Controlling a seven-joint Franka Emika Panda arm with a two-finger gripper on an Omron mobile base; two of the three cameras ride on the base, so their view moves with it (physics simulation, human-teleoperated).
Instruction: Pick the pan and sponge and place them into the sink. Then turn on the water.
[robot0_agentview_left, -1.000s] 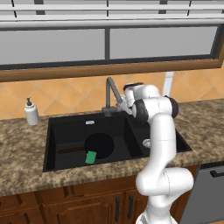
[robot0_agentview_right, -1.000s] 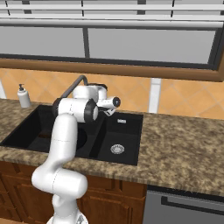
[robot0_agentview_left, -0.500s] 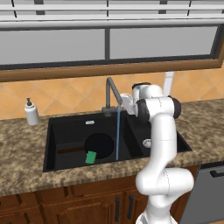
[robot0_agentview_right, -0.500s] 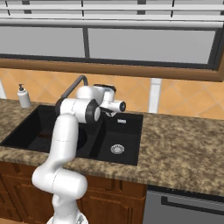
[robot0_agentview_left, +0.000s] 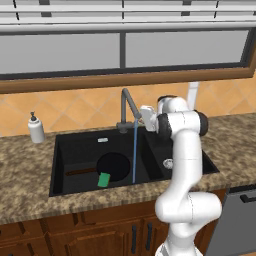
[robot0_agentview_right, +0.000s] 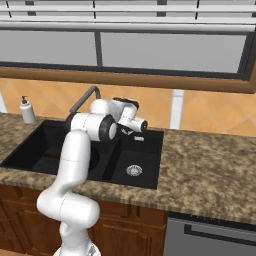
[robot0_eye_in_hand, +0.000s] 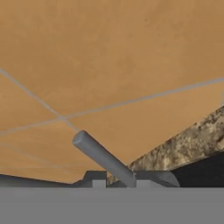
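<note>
Kitchen: a granite counter (robot0_agentview_left: 25, 165) is seen under a tiled wall, with a soap dispenser (robot0_agentview_left: 35, 129) left of the sink (robot0_agentview_left: 60, 165).
Done: the pan (robot0_agentview_left: 113, 165) and the sponge (robot0_agentview_left: 104, 179) are both found lying in the larger basin, the sponge at the pan's near edge; the water (robot0_agentview_left: 134, 150) is running from the faucet (robot0_agentview_left: 126, 102).
Left: nothing, judging by the task.
Jaws: partly open and empty by the faucet lever (robot0_eye_in_hand: 105, 159); gripper (robot0_agentview_left: 142, 114).
Changed: a second ago no stream was visible.

arm hides sink's (robot0_agentview_right: 150, 137) larger basin partly.
</note>
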